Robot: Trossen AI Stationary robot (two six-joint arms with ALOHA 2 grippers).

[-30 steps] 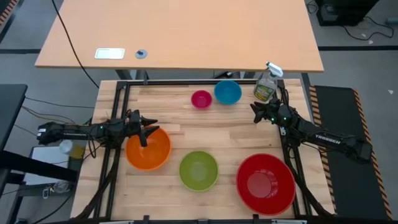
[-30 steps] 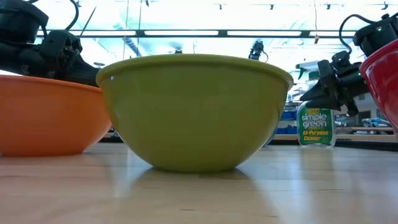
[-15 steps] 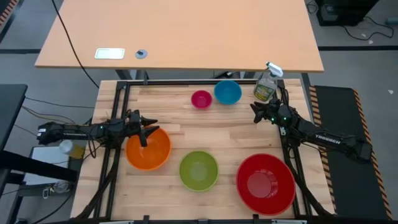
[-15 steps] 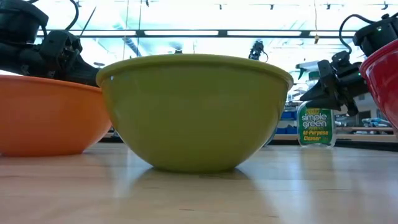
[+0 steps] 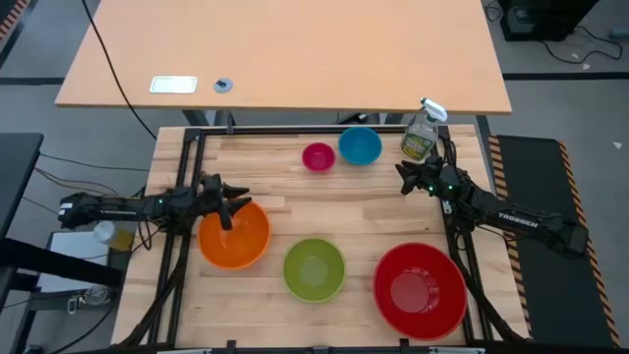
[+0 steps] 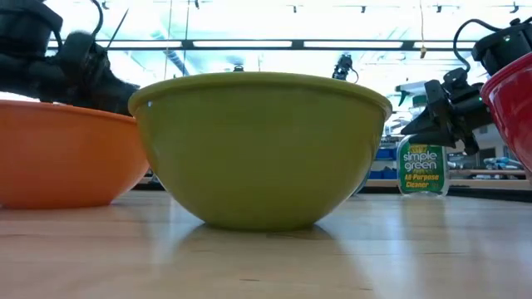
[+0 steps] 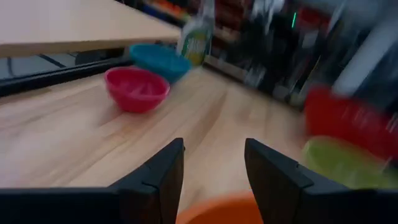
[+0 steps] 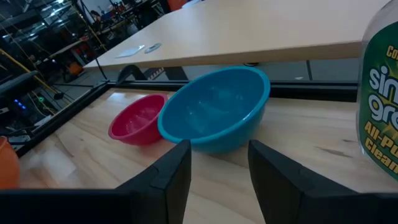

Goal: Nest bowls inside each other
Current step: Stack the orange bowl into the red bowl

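Five bowls stand apart on the wooden table: red (image 5: 420,291) near right, lime green (image 5: 314,268) near middle, orange (image 5: 234,234) near left, blue (image 5: 360,146) and magenta-pink (image 5: 317,156) at the far side. My left gripper (image 5: 236,203) hovers open over the orange bowl's far-left rim (image 7: 217,210), its fingers touching nothing. My right gripper (image 5: 403,178) stands open at the right side, pointing toward the blue bowl (image 8: 214,112) and pink bowl (image 8: 138,127), with nothing between its fingers.
A clear spray bottle with a green label (image 5: 421,136) stands at the far right corner, close to my right gripper. A light desk (image 5: 285,54) lies beyond the table's far edge. Bare wood shows in the table's middle (image 5: 324,206).
My left gripper has tilted up a little while staying over the orange bowl's rim. The bowls have kept their places.
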